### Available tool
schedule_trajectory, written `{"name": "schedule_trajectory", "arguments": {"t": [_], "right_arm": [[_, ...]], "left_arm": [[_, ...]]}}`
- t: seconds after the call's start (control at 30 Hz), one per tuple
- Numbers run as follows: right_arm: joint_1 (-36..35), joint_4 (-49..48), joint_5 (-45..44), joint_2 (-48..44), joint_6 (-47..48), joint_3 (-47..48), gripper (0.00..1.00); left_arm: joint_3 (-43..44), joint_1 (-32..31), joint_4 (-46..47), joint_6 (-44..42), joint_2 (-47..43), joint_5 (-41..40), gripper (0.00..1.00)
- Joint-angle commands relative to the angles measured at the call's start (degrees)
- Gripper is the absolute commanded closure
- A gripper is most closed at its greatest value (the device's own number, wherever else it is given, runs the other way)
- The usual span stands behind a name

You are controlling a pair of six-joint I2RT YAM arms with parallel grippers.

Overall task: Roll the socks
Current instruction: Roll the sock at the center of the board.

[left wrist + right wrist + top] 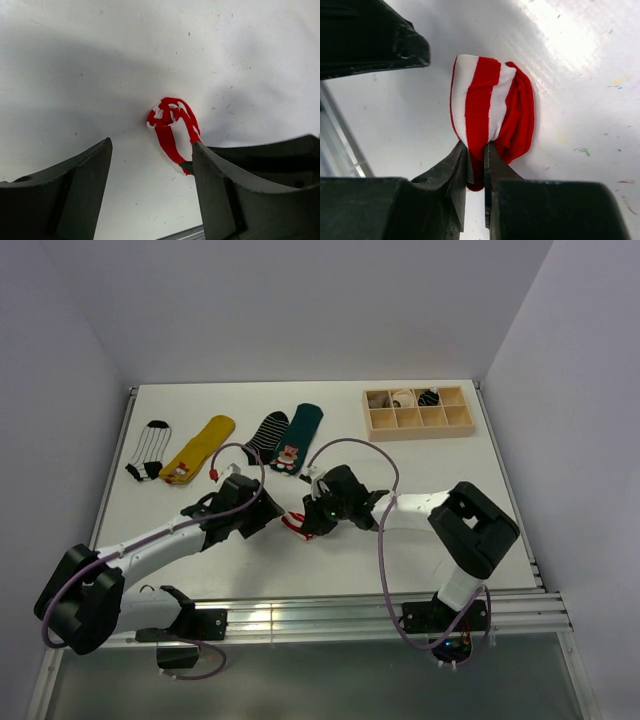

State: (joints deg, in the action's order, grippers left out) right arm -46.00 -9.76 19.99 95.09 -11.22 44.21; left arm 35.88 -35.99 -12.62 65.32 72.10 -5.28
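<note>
Pinching red-striped sock, right end effector

The red-and-white sock is soft knitted cloth, matt and finely ribbed. The table is smooth and white with a slight sheen, flecked with small marks. The right gripper has matt black plastic fingers. The compartment box is pale bare wood. The rail is bright, reflective metal.
</note>
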Motion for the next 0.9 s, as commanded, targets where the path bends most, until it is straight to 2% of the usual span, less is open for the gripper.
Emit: {"name": "schedule_trajectory", "arguments": {"t": [0.0, 0.17, 0.3, 0.57, 0.87], "right_arm": [[3.45, 1.15, 14.80, 2.29, -2.75, -0.26, 1.00], [7.58, -0.43, 26.47, 6.15, -8.09, 0.62, 1.00], [10.57, -5.62, 31.15, 8.70, -13.12, -0.17, 1.00], [12.60, -11.85, 35.03, 14.24, -19.61, -1.40, 1.00], [15.15, -15.55, 36.17, 17.68, -22.79, -3.34, 1.00]], "left_arm": [[-4.22, 0.04, 8.55, 2.62, -3.44, 0.88, 0.29], [-7.84, 0.04, 15.69, 4.03, -3.28, 3.87, 0.28], [-9.07, -0.13, 19.73, 5.25, 0.58, 6.59, 0.28], [-9.60, -1.89, 23.95, 7.54, 5.77, 6.86, 0.30], [-11.62, -2.07, 26.24, 10.97, 9.29, 5.54, 0.37]]}}
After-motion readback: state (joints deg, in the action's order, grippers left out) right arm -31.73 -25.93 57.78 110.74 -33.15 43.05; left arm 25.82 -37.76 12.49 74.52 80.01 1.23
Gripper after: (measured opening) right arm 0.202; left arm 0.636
